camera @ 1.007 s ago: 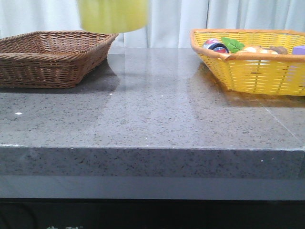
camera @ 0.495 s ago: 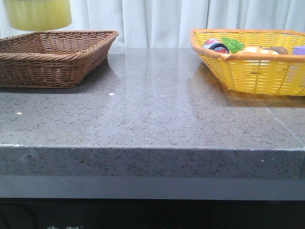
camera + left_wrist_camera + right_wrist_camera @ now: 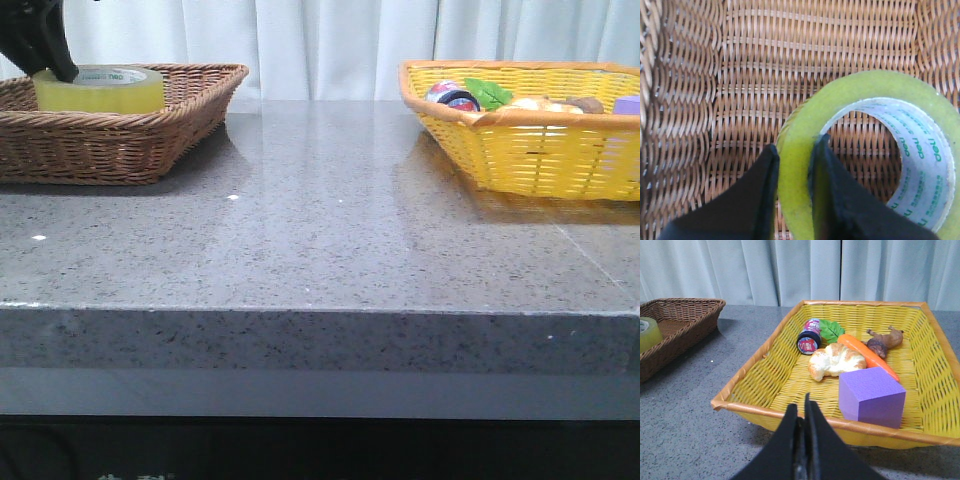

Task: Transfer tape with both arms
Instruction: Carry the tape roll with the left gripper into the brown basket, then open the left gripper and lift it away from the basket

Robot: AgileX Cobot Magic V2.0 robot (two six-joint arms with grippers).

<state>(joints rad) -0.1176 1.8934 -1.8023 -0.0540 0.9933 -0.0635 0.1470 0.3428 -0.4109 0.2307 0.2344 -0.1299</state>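
We see the tape [image 3: 100,88] held in the brown basket [image 3: 150,125], which sits at the worktop's [image 3: 330,240] far left corner. Our left hand [image 3: 794,167] pinches the roll's wall, one finger [image 3: 762,200] on the outside and the other inside the white core, so the hand is closed on the tape. In the front view only its dark tip shows at the roll's left side. Our right hand [image 3: 802,427] hovers just before the near rim of the yellow basket [image 3: 765,412] at the far right corner, its fingers pressed together with nothing between them. That basket holds a purple block [image 3: 871,396], a carrot [image 3: 865,354], a bread roll [image 3: 836,361] and a small tin [image 3: 809,337].
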